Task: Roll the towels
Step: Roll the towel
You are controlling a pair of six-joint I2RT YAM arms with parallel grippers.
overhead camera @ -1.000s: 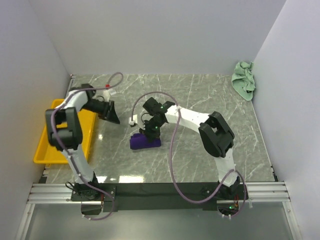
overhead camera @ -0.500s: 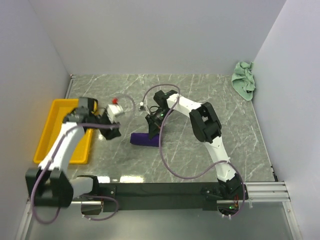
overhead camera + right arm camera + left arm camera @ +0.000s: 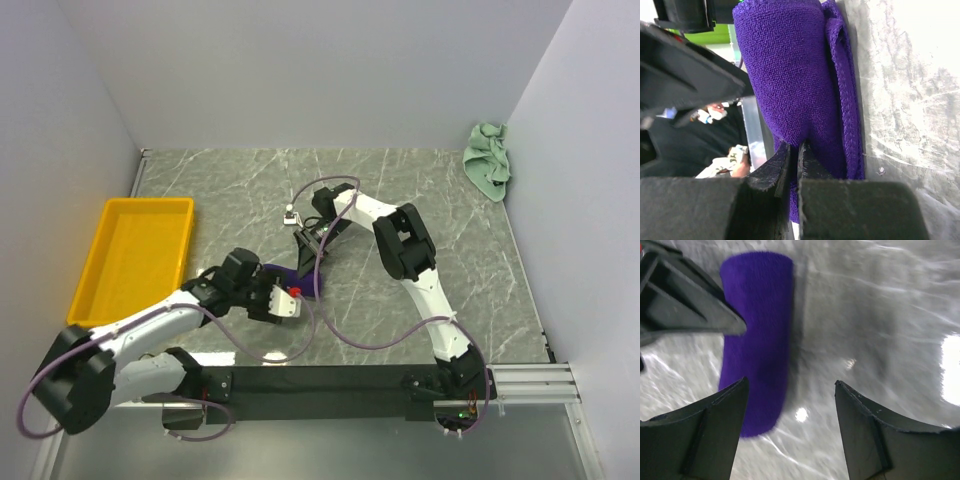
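Centrally, rolled purple towel (image 3: 757, 340), left gripper (image 3: 790, 385) spread beside it, right gripper (image 3: 793, 147) pressed together, seemingly touching it.

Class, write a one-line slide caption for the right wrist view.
Right gripper, shut, its tips against the rolled purple towel lying on the marble table.

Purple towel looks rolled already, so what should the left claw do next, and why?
Probably slide the left gripper sideways until the purple towel sits between its jaws. They stand open, but the roll lies off to one side, with the shut right gripper up against it.
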